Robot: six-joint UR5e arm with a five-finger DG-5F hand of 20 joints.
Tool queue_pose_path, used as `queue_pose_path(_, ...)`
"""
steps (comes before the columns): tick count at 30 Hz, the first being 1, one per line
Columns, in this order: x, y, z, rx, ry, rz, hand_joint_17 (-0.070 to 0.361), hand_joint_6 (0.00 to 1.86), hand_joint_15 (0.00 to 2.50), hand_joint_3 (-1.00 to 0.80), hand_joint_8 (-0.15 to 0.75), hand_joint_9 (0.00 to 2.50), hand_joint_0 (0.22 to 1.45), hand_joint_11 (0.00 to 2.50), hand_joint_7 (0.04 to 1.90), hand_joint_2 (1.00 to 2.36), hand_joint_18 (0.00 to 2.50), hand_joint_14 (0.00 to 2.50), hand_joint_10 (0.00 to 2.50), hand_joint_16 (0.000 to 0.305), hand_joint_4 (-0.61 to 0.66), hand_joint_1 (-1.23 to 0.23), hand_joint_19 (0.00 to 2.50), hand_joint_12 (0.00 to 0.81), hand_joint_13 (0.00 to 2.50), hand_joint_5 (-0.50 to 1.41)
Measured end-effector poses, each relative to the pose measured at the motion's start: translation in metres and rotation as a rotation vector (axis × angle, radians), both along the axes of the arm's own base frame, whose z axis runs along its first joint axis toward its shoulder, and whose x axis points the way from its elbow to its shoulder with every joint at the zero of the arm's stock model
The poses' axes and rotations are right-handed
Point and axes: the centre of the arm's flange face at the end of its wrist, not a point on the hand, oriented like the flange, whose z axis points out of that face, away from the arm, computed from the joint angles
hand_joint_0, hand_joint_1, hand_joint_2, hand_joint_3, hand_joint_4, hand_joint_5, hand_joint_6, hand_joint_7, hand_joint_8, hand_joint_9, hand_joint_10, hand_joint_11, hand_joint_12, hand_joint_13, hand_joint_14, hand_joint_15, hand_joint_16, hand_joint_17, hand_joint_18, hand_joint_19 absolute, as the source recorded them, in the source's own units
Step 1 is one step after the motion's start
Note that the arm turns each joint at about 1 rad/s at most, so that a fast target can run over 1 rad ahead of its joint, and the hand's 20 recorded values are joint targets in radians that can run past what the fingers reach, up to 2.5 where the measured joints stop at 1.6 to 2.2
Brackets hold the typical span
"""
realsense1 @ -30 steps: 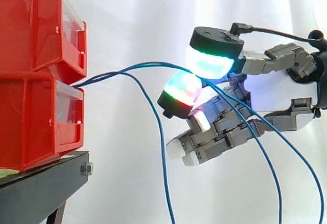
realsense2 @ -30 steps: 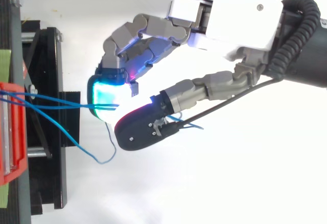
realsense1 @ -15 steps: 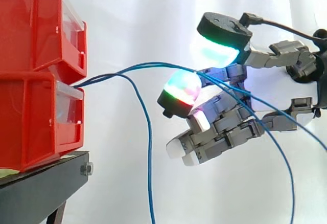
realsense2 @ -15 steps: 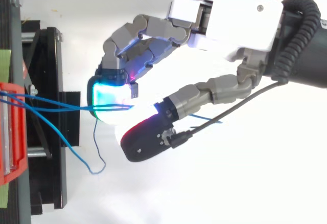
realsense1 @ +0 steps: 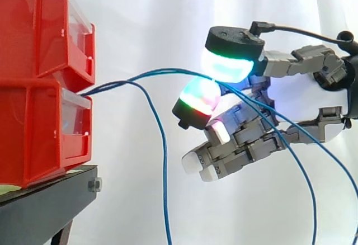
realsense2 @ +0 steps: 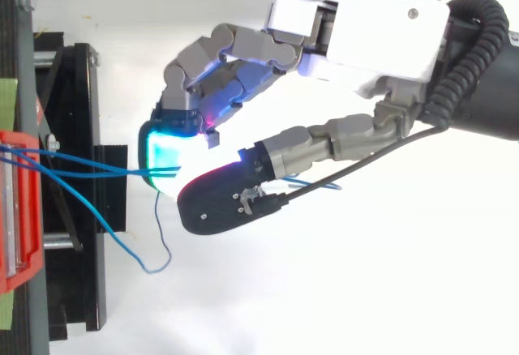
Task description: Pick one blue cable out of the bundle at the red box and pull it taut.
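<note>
The arm reaches in from the right edge of the side view, with the robot hand (realsense1: 302, 105) held level and its fingers pointing left toward the stacked red bins (realsense1: 33, 133) on the black stand (realsense1: 45, 206). The hand is well apart from the bins, in front of the white curtain (realsense1: 140, 21).

The robot hand is closed in a pinch. The thumb pad (realsense1: 230, 60), black-backed and glowing green and cyan, sits down on top of a fingertip pad (realsense1: 197, 98) that glows in mixed colours. The blue cables (realsense1: 162, 72) pass between the two. The other fingers are curled underneath, holding nothing.

The cables leave the front of the lower bin and run up and right in a gentle arc into the pinch, not fully straight. Behind the pinch they trail down past the palm toward the lower right. One loose strand (realsense1: 163, 166) splits off near the bin and hangs straight down out of the picture.

From above, the robot hand (realsense2: 365, 31) shows the thumb set well to one side of the fingers, and the cables (realsense2: 81, 170) cross the stand as two nearly parallel lines ending at the cyan pad. The loose strand (realsense2: 122, 237) there slants away from the bin and hooks back toward the pads
</note>
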Motion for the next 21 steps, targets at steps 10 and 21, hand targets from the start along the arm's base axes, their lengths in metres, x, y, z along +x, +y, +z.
queue_pose_path(10, 0.0, -0.0001, -0.0002, 0.0, 0.0, -0.001, 0.121, 0.94, 0.3, -0.5, 0.303, 0.83, 0.79, 1.0, 1.07, 1.0, 0.5, 0.01, 0.01, 0.054, -0.11, -0.81, 0.04, 0.383, 0.58, -0.2)
queue_pose_path(21, 0.0002, 0.0009, 0.0001, 0.001, 0.0, 0.0, 0.114, 0.95, 0.27, -0.5, 0.197, 0.79, 0.8, 0.95, 1.02, 1.0, 0.51, 0.01, 0.01, 0.051, -0.14, -0.83, 0.0, 0.362, 0.58, -0.22)
